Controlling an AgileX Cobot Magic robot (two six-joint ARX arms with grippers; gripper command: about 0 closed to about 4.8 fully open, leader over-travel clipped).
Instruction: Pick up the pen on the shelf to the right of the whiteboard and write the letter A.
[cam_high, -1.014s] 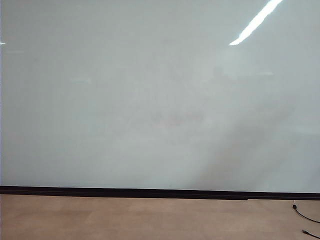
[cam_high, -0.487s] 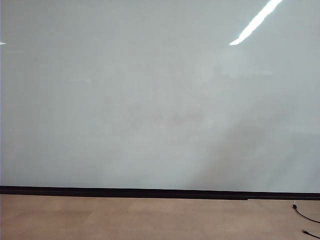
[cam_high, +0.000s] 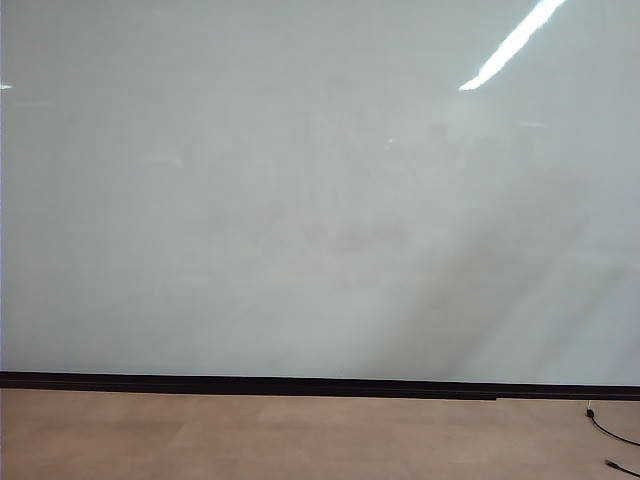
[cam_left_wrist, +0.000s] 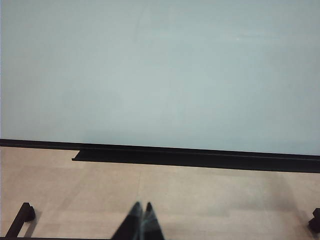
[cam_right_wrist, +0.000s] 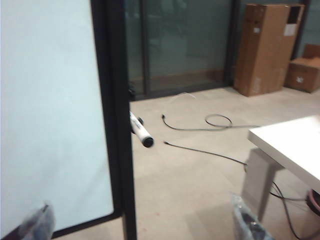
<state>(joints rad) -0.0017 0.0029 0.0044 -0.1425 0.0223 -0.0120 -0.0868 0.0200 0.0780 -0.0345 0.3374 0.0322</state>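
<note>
The pen (cam_right_wrist: 140, 133) jutted out from the black right-hand frame of the whiteboard (cam_right_wrist: 50, 110), its long axis pointing away from the board edge with its dark end toward the camera, no letter yet visible on the board. The right gripper (cam_right_wrist: 145, 222) was the nearer one, its fingers (cam_right_wrist: 247, 220) spread wide and empty with the pen ahead and between them. The left gripper (cam_left_wrist: 141, 225) faced the board's lower strip, fingers together, holding nothing.

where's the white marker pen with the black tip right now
Only the right wrist view shows the white marker pen: it sticks out beside the whiteboard's black frame edge.
</note>
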